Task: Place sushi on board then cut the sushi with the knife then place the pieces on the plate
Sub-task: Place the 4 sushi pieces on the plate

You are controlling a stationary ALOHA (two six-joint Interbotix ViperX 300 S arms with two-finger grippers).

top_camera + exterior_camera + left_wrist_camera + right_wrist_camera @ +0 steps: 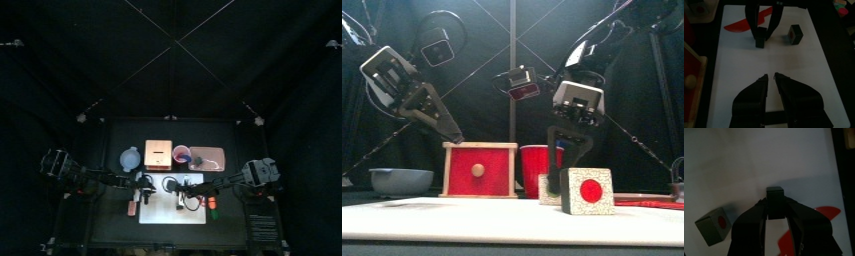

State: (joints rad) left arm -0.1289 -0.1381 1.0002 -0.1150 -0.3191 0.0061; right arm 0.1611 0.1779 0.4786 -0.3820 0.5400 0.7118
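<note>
On the white cutting board stand two pieces of the dark green sushi roll. My right gripper is shut on one piece, which rests on the board. The other piece stands loose close beside it, its red centre facing the front, and also shows as the loose piece. The red knife lies on the board's right part, near the right gripper. My left gripper hangs above the board's left part, shut and holding nothing.
Along the back stand the blue-grey bowl, the wooden box with its red drawer front, the red cup and the pink tray. The wooden box is close to my left gripper.
</note>
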